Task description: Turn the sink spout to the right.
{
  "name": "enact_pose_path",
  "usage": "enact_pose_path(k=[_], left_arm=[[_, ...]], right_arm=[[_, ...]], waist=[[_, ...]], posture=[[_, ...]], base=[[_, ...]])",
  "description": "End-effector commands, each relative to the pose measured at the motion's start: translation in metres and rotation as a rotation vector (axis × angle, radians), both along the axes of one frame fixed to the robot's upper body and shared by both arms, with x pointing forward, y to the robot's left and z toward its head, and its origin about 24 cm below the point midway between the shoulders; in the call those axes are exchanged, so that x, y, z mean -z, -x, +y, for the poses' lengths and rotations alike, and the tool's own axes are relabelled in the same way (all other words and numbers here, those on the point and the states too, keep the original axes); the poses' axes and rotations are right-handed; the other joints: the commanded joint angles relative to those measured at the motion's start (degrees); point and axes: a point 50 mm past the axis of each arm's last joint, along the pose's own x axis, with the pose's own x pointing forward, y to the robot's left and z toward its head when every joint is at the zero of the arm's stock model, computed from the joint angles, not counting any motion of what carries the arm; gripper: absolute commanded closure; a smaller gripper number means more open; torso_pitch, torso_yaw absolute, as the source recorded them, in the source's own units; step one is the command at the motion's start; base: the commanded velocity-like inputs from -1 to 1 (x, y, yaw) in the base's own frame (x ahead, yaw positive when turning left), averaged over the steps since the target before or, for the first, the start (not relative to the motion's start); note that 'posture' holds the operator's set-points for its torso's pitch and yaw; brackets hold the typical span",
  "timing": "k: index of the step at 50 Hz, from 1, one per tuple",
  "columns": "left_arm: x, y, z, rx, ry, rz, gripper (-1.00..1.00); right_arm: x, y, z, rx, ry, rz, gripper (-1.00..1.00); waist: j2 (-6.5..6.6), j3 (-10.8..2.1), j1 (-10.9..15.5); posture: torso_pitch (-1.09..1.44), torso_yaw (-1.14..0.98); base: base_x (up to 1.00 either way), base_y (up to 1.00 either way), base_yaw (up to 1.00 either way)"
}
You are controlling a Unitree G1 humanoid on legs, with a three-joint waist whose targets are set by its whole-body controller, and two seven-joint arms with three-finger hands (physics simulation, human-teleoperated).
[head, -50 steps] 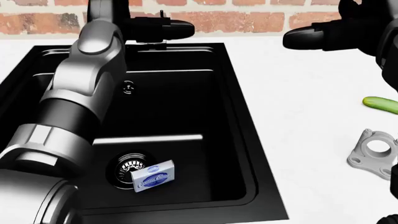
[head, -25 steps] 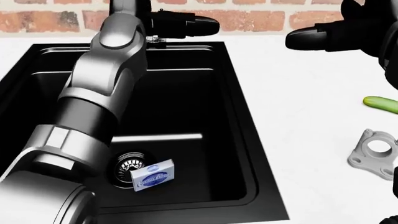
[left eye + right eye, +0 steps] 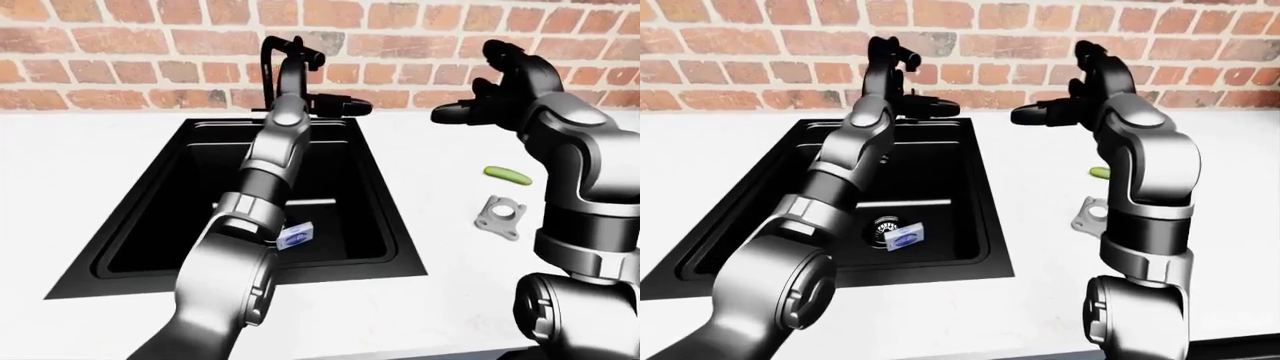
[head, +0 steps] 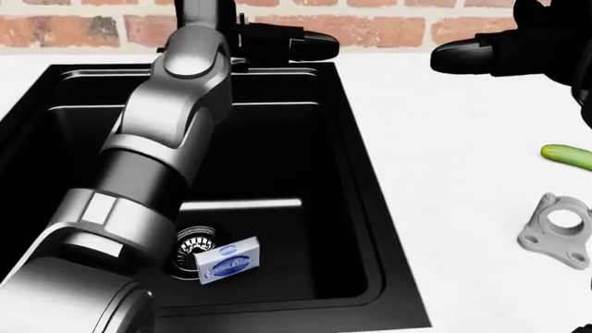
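Three views show one moment at a black sink set in a white counter under a brick wall.

Left-eye view: the left arm reaches up over the basin to the faucet at the wall. The left hand is at the faucet's arch, and the hand's dark tip sticks out toward the view's right, over the basin's top right corner. Whether the fingers grip the faucet or only press beside it cannot be told, since black lies on black. The right hand hovers well apart to the right, fingers spread and touching nothing. A cucumber and a grey bracket lie on the counter below it.

Head view: the left hand's dark tip is now further right than half a second ago, and the arm has swung right with it. So the turn appears well under way, perhaps near done. A small box leans on the drain. The right hand is at the top right corner, a dark shape over the counter.

Right-eye view: the left hand sits high on the faucet, the spout just above it. The right hand is open and empty.
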Motion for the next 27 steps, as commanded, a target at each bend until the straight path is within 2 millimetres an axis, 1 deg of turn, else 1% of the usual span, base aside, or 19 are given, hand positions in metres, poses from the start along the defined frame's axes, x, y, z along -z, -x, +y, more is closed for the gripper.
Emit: enact_pose_path(k=[1, 10, 16, 23, 25, 27], left_arm=[[-0.029, 0.003, -0.006, 0.021, 0.007, -0.106, -1.00], [-0.023, 0.005, -0.014, 0.035, 0.003, -0.098, -1.00], [-0.015, 0.003, -0.014, 0.033, 0.000, -0.084, -1.00], [-0.017, 0.006, -0.023, 0.048, -0.005, -0.088, -1.00], [-0.017, 0.007, -0.025, 0.052, -0.006, -0.089, -1.00], [-0.018, 0.008, -0.027, 0.056, -0.009, -0.091, -1.00]], right_arm=[[-0.020, 0.004, 0.001, -0.001, 0.014, -0.092, -1.00], [-0.018, 0.002, -0.001, 0.000, 0.014, -0.089, -1.00], [-0.018, 0.002, -0.001, 0.001, 0.013, -0.088, -1.00], [-0.020, 0.003, -0.001, 0.001, 0.013, -0.092, -1.00], [-0.014, 0.003, -0.002, 0.002, 0.012, -0.090, -1.00], [-0.016, 0.003, -0.003, 0.003, 0.010, -0.089, -1.00]], waist=[[-0.24, -1.36, -0.05], [-0.41, -1.39, 0.03], [-0.48, -1.52, 0.07], [-0.48, -1.50, 0.07], [-0.51, -1.45, 0.02], [-0.60, -1.48, 0.01]], posture=[[-0.19, 0.00], [-0.19, 0.00], [-0.19, 0.00], [-0.19, 0.00], [-0.19, 0.00], [-0.19, 0.00]], base=[[0.00, 0.00, 0.00], [0.00, 0.00, 0.00], [0.00, 0.00, 0.00], [0.00, 0.00, 0.00], [0.00, 0.00, 0.00], [0.00, 0.00, 0.00]])
